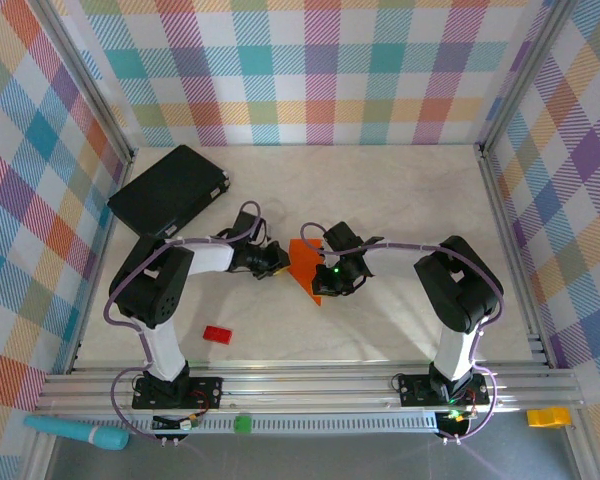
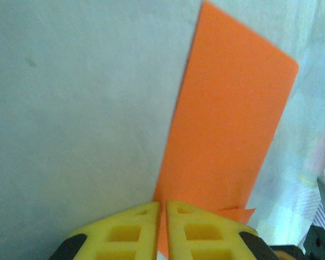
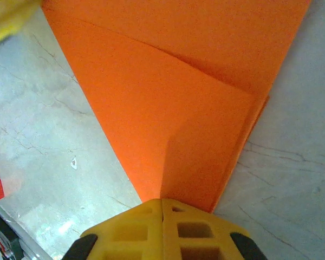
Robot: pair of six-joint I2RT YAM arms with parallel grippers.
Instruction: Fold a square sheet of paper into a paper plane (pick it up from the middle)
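We start at the near rail: a teal tool (image 1: 75, 432) at the 7 o'clock corner, a green cube (image 1: 242, 423) at 6, a yellow piece (image 1: 548, 416) at 5. Up onto the table (image 1: 410, 200), and a red block (image 1: 217, 334) lies alone, at 7 o'clock from the paper (image 1: 302, 260).

The paper is at mid-table, orange, folded to a point that aims at about 6 o'clock, and both arms are on it. The left gripper (image 1: 282, 262) meets its edge from 9 o'clock. The right gripper (image 1: 323, 284) comes in from 3 o'clock, low by the point.

From the left wrist we see the left gripper (image 2: 161, 205) with its yellow fingers pressed all but together, just a hairline slit. The paper (image 2: 227, 124) runs down into that slit, but it is not pinched. From the right wrist, the right gripper (image 3: 162, 201) is clamped tight on a narrow end of the paper (image 3: 168, 108), whose folded flaps overlap along a slanting crease.

Farther back, at 10 o'clock, a black case (image 1: 170, 190) lies flat by the left wall, well apart from the paper.
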